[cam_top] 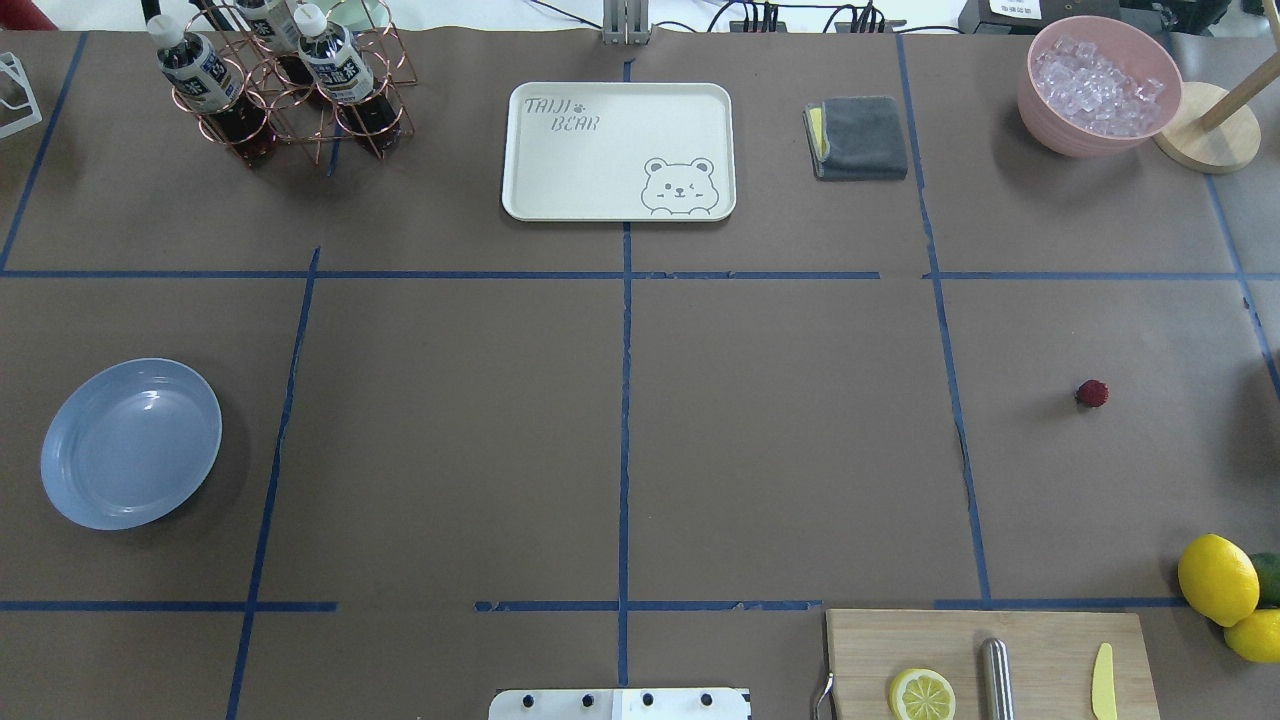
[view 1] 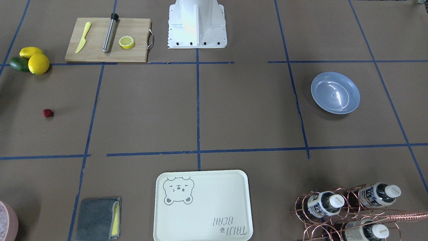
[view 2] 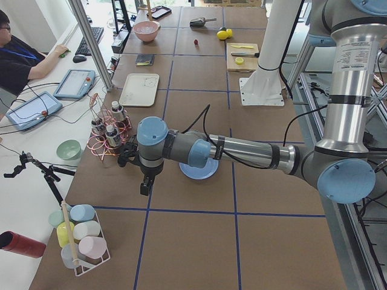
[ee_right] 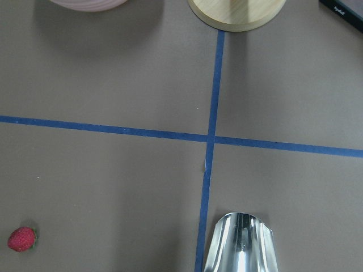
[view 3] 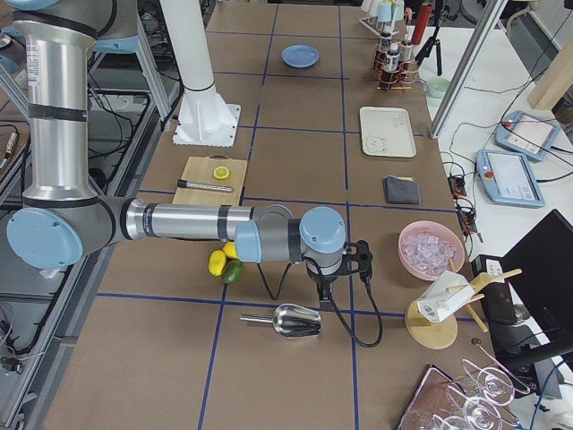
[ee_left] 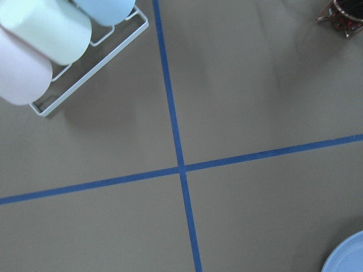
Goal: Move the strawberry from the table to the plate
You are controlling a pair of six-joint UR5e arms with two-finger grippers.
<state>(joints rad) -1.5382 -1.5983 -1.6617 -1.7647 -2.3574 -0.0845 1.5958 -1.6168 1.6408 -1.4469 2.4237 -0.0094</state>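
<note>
The strawberry (cam_top: 1092,393) is a tiny dark-red berry lying alone on the brown paper table (cam_top: 780,450) on the right side; it also shows at the left in the front view (view 1: 47,113) and in the lower left corner of the right wrist view (ee_right: 21,239). The light-blue plate (cam_top: 130,443) sits far off on the left side (view 1: 335,92). My right gripper (view 3: 324,288) hovers above the table near the steel scoop, seen only from the side, so I cannot tell its state. My left gripper (view 2: 145,183) hovers beyond the plate (view 2: 196,172), and I cannot tell its state either.
A cutting board (cam_top: 990,665) with a lemon half, steel rod and yellow knife lies near my base. Lemons (cam_top: 1217,578) sit beside it. Farther out are a bear tray (cam_top: 618,150), grey cloth (cam_top: 858,137), bottle rack (cam_top: 280,90), ice bowl (cam_top: 1098,85), steel scoop (ee_right: 241,249) and cup rack (ee_left: 51,39). A person (view 2: 18,57) sits beside the table.
</note>
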